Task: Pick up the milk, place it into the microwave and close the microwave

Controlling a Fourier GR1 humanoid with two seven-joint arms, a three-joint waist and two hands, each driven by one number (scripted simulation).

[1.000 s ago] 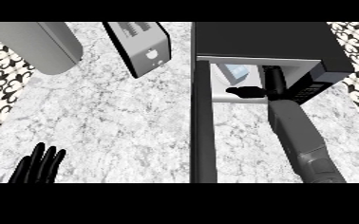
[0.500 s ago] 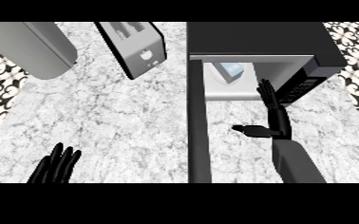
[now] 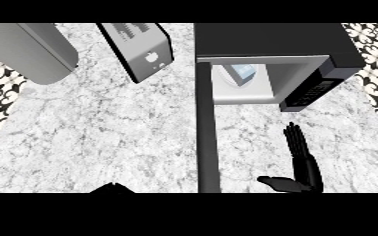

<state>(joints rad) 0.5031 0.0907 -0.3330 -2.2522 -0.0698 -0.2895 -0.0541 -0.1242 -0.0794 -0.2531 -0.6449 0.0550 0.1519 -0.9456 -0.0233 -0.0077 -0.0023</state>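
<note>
Pulling my right hand point(image 3: 304, 167) back out of the microwave point(image 3: 273, 50) now; it's fingers-straight and empty over the table point(image 3: 111, 130), well clear of the cavity. Milk point(image 3: 242, 73) sits inside, so placing looks done. Door point(image 3: 207, 130) is still wide open, closing's next. Left hand point(image 3: 112, 188) barely peeks in, can't tell its state.

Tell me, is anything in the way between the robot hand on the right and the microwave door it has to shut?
Nothing visible is. The right robot hand is open over bare counter, and the open microwave door stands to its left. The milk already sits inside the microwave.
</note>
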